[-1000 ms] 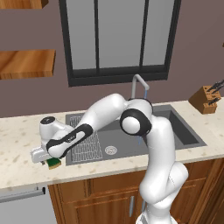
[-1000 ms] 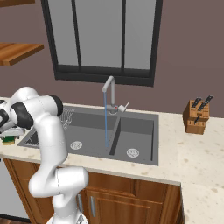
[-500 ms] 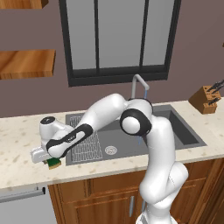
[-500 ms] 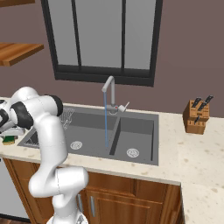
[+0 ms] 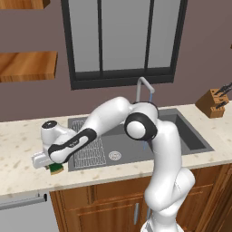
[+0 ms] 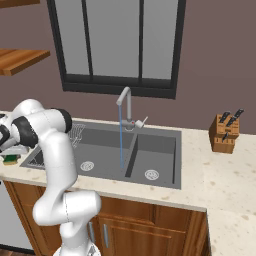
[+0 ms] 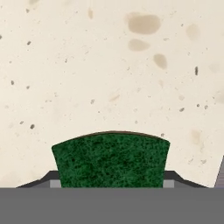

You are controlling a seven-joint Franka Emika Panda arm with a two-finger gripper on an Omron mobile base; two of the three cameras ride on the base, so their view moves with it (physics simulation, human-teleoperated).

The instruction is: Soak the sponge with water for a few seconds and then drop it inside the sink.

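One sponge (image 5: 56, 168) lay clamped between the fingers (image 7: 112, 183) on the table (image 5: 22, 176), left of the sink (image 5: 131, 145).
Soft and light, it probably squashed easily; its short sides suited gripping before reaching the water (image 6: 121, 140).

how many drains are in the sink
2. One round silver drain sits in the left basin of the sink, the other drain in the right basin. The robot arm hides part of the left basin.

Base views flank the sink (image 5: 181, 131); hand view looks down close
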